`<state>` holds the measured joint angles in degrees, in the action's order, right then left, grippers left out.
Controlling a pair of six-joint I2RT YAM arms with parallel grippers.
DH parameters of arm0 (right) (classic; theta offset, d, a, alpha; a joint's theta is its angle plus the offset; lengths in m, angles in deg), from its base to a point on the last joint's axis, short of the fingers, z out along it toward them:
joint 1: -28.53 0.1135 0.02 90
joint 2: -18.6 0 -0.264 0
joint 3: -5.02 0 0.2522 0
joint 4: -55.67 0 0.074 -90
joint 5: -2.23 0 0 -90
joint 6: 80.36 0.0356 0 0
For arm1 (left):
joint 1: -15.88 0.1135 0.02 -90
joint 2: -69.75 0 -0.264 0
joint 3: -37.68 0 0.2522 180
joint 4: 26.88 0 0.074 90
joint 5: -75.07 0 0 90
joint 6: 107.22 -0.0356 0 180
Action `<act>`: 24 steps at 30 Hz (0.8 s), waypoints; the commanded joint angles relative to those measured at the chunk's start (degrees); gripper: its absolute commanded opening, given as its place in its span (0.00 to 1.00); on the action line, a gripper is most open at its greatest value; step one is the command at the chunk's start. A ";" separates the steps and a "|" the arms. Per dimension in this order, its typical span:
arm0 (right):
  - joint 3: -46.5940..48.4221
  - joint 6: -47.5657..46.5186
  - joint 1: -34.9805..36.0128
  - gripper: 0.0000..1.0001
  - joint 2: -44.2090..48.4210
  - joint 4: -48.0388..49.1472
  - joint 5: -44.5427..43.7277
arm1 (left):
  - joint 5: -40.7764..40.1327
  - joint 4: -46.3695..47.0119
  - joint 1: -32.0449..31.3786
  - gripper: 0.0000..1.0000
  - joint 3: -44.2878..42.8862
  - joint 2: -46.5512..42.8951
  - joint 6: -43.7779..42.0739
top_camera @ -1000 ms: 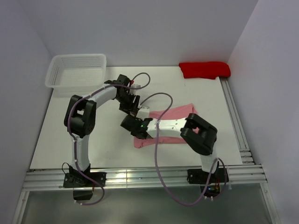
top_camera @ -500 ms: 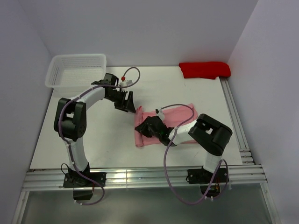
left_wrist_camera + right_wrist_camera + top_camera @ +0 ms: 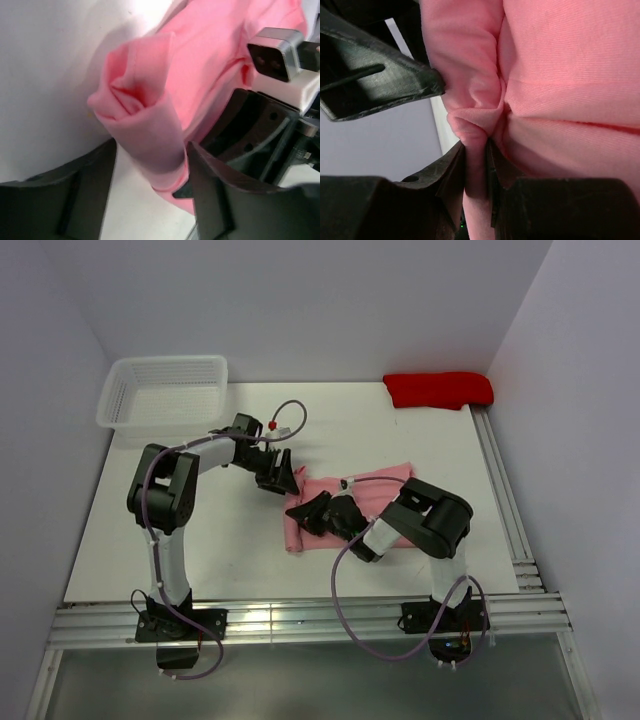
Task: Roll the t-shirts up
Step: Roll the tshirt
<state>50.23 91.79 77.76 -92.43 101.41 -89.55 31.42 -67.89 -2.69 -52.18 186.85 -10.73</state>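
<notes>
The salmon-pink t-shirt (image 3: 372,502) lies on the white table, its left end gathered into a loose roll (image 3: 293,528). My left gripper (image 3: 284,479) is at the roll's far end. In the left wrist view its jaws (image 3: 150,152) stand wide apart, straddling the roll's end (image 3: 140,115), which touches the right finger (image 3: 220,200). My right gripper (image 3: 318,512) lies low over the shirt, just right of the roll. In the right wrist view it (image 3: 476,150) is shut on a pinched fold of pink fabric (image 3: 475,120).
A white mesh basket (image 3: 165,390) stands at the back left. A folded red cloth (image 3: 438,390) lies at the back right. Rails run along the table's right edge (image 3: 500,490). The right arm's body (image 3: 265,135) shows close to my left gripper.
My left gripper has shifted only slightly, at the roll's far end. My right gripper has shifted slightly along the shirt, and the left end is bunched tighter.
</notes>
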 commanded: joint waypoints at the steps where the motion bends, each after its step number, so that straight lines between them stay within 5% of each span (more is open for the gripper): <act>1: -0.42 1.61 -0.37 0.27 0.01 4.31 0.81 | -1.70 3.52 -1.29 0.62 0.07 2.17 1.69; 7: 2.30 -1.46 -0.28 0.39 4.93 -8.50 -0.24 | -8.10 0.97 -2.44 0.20 -2.39 1.64 2.93; 10: 5.55 -6.37 1.04 0.47 9.75 -23.34 -4.53 | -11.97 -1.58 -2.79 0.10 -3.53 0.94 2.75; 14: 9.77 -9.46 3.85 0.54 13.72 -40.38 -9.72 | -16.72 -4.30 -3.49 0.06 -4.59 0.50 2.40; 21: 13.02 -8.59 9.21 0.54 14.08 -50.61 -12.71 | -21.12 -6.68 -4.11 0.02 -6.43 1.29 3.10; 24: 15.04 -6.22 12.37 0.45 13.12 -57.64 -16.05 | -21.91 -7.21 -4.37 0.02 -6.87 1.38 3.19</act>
<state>62.07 84.09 87.62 -78.74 53.94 -101.07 16.56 -74.05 -7.08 -57.73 188.62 -6.89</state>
